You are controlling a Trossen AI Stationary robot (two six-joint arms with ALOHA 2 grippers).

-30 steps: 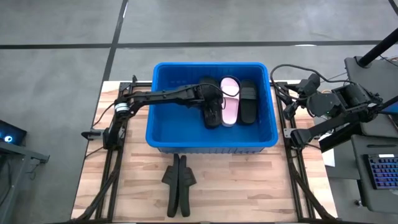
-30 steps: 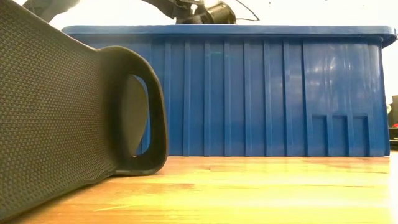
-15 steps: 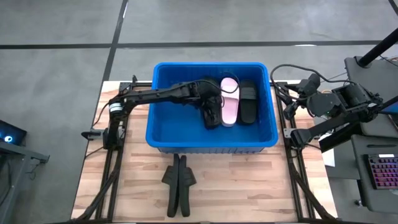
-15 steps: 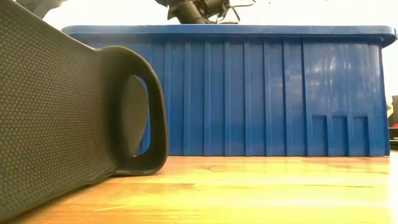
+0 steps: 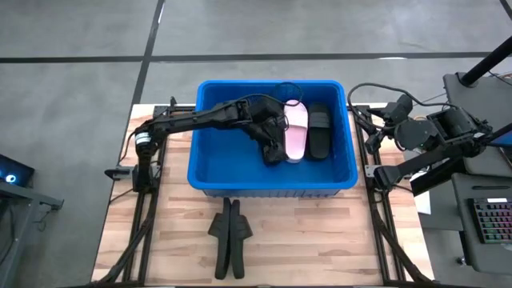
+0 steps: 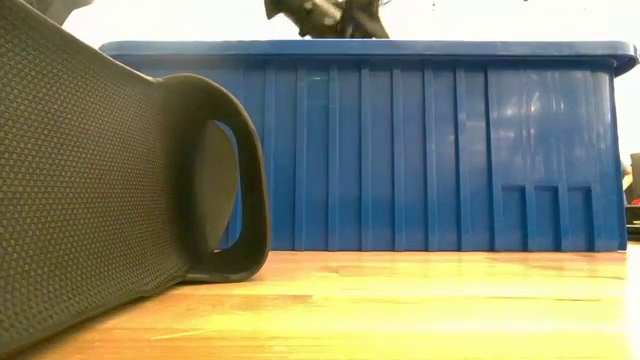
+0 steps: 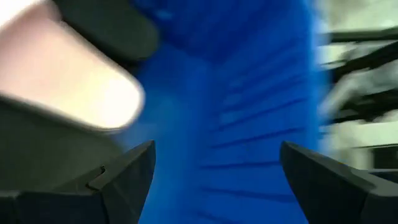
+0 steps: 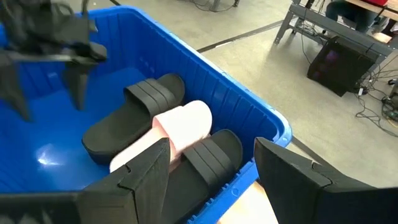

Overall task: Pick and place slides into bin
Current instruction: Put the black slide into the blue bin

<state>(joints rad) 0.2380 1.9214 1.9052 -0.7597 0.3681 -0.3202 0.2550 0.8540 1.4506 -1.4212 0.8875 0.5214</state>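
Blue bin (image 5: 210, 180) holds three slides (image 5: 298, 132); two black ones (image 5: 230, 238) remain on the table. The left gripper (image 5: 276, 130) hangs spread and empty over the bin, release done. Next it likely must fetch a table slide. The right gripper (image 8: 211, 171) waits open by the bin.

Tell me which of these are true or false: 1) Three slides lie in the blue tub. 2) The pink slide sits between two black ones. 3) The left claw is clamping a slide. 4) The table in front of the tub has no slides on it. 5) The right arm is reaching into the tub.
1) True: two black slides and a pink slide lie in the blue bin.
2) True.
3) False: the left gripper hangs open over the bin, holding nothing.
4) False: a pair of black slides lies on the wooden table in front of the bin.
5) False: the right gripper waits, open, outside the bin's right side.
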